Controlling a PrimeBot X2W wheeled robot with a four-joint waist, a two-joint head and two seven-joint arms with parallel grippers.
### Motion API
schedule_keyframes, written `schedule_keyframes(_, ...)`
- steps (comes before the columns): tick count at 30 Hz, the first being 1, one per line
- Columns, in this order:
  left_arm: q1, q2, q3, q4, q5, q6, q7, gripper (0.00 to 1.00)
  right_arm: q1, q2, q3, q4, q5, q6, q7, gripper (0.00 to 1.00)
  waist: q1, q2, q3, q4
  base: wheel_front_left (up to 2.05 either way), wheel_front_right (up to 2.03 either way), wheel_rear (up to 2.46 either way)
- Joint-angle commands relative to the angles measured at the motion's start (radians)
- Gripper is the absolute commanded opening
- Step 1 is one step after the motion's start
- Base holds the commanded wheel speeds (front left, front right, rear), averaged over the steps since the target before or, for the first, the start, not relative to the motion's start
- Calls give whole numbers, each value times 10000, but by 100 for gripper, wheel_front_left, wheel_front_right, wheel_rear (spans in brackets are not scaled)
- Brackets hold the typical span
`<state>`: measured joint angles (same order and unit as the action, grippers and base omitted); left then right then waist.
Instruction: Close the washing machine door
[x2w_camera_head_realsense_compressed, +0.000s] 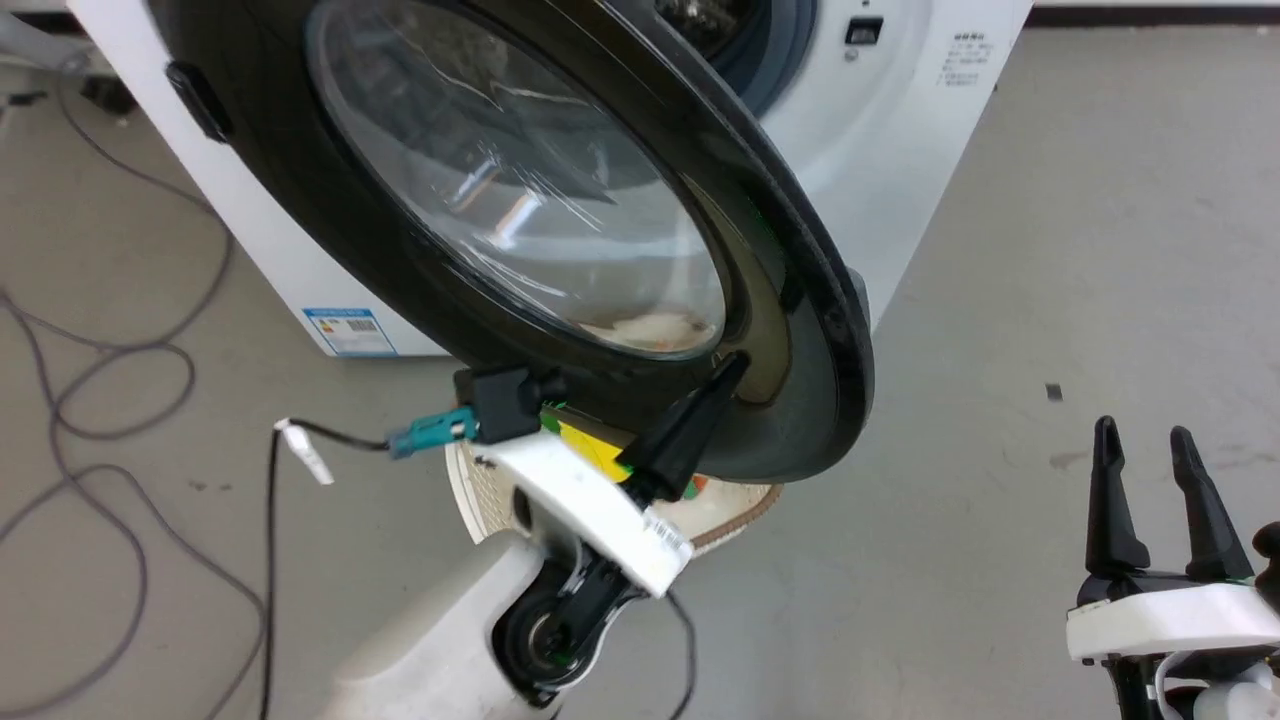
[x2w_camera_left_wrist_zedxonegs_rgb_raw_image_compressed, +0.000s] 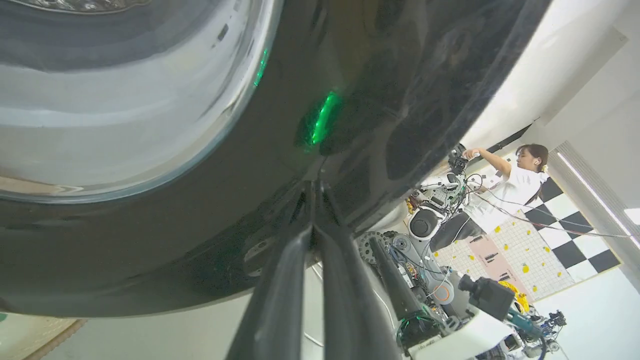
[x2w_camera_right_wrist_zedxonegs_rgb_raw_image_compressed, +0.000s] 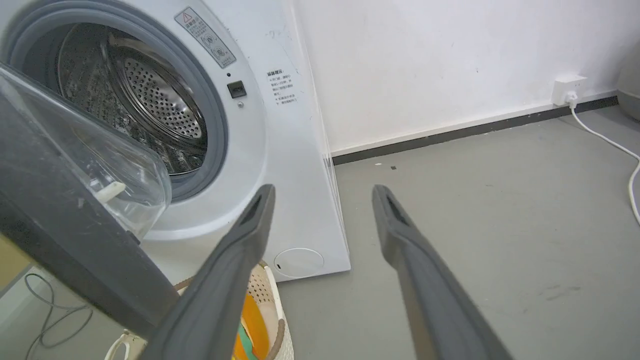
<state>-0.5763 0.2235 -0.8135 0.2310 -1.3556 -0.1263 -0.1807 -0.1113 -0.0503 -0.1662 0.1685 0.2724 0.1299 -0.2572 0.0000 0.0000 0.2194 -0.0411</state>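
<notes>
The washing machine door (x2w_camera_head_realsense_compressed: 420, 250) stands swung out from the white washing machine (x2w_camera_head_realsense_compressed: 890, 150), its glossy black rim around a clear glass bowl (x2w_camera_head_realsense_compressed: 520, 190). My left gripper (x2w_camera_head_realsense_compressed: 735, 365) is shut, its fingertips pressed against the lower black rim (x2w_camera_left_wrist_zedxonegs_rgb_raw_image_compressed: 320, 125) with nothing between them. In the right wrist view the door (x2w_camera_right_wrist_zedxonegs_rgb_raw_image_compressed: 55, 210) hangs at the left, in front of the grey gasket and steel drum (x2w_camera_right_wrist_zedxonegs_rgb_raw_image_compressed: 150, 95). My right gripper (x2w_camera_head_realsense_compressed: 1145, 430) stands open over the floor at the lower right, apart from the machine (x2w_camera_right_wrist_zedxonegs_rgb_raw_image_compressed: 280, 150).
A pale woven basket (x2w_camera_head_realsense_compressed: 730, 510) with coloured contents sits on the floor under the door (x2w_camera_right_wrist_zedxonegs_rgb_raw_image_compressed: 265, 305). Grey cables (x2w_camera_head_realsense_compressed: 100, 400) loop across the floor at the left. A white cord runs from a wall socket (x2w_camera_right_wrist_zedxonegs_rgb_raw_image_compressed: 567, 90). A person (x2w_camera_left_wrist_zedxonegs_rgb_raw_image_compressed: 515, 180) stands behind by other equipment.
</notes>
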Motion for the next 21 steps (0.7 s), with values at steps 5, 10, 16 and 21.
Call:
schedule_keyframes(5, -104, 878, -214, 623, 2172, 12, -749, 0, 275, 1, -35, -465, -257, 8, -46, 100, 0, 0, -505, 269, 0, 0, 0)
schedule_keyframes(10, 132, 851, 1600, 365, 4586, 1088, -803, 0, 303, 1, -231, -787, -468, 8, -46, 100, 0, 0, -675, 461, 0, 0, 0)
schedule_keyframes(16, 1199, 807, 3673, -762, 7757, 2438, -808, 0, 184, 1, -489, -1208, -794, 8, -46, 100, 0, 0, -888, 708, 0, 0, 0)
schedule_keyframes(21, 2187, 984, 5135, -1406, 9487, 3403, -809, 100, -128, 1, -684, -1524, -891, 8, -46, 100, 0, 0, -1068, 873, 0, 0, 0)
